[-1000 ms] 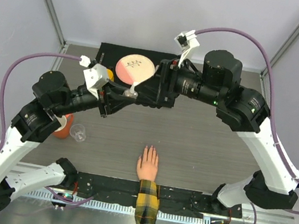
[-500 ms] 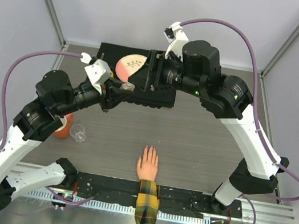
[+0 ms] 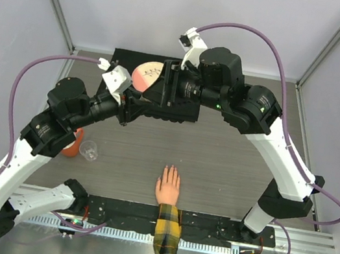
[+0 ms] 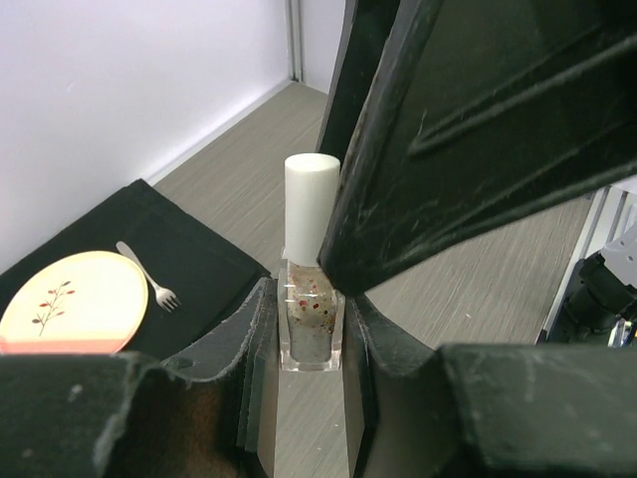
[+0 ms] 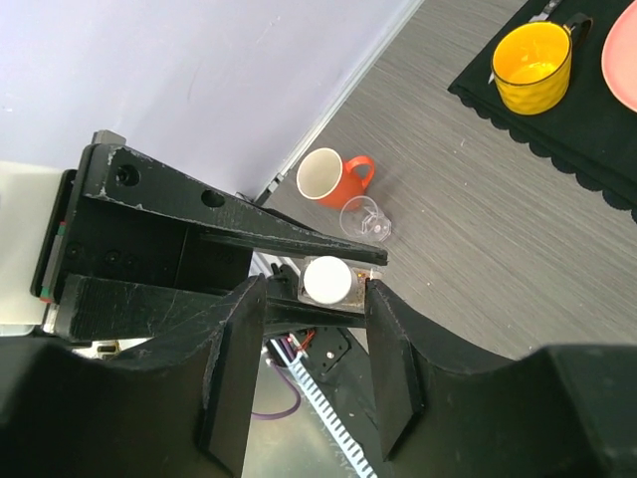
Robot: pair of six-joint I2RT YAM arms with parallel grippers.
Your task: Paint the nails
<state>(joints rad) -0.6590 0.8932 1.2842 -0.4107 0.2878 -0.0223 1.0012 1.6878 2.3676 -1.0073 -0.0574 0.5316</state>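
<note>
Left end effector pinches bottle; right end effector, spread around cap, should centre before squeezing, twisting.

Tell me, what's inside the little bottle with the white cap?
The clear bottle holds greyish liquid with red and gold speckles. The left jaws cover its sides, and the white cap hides whatever is under it.
</note>
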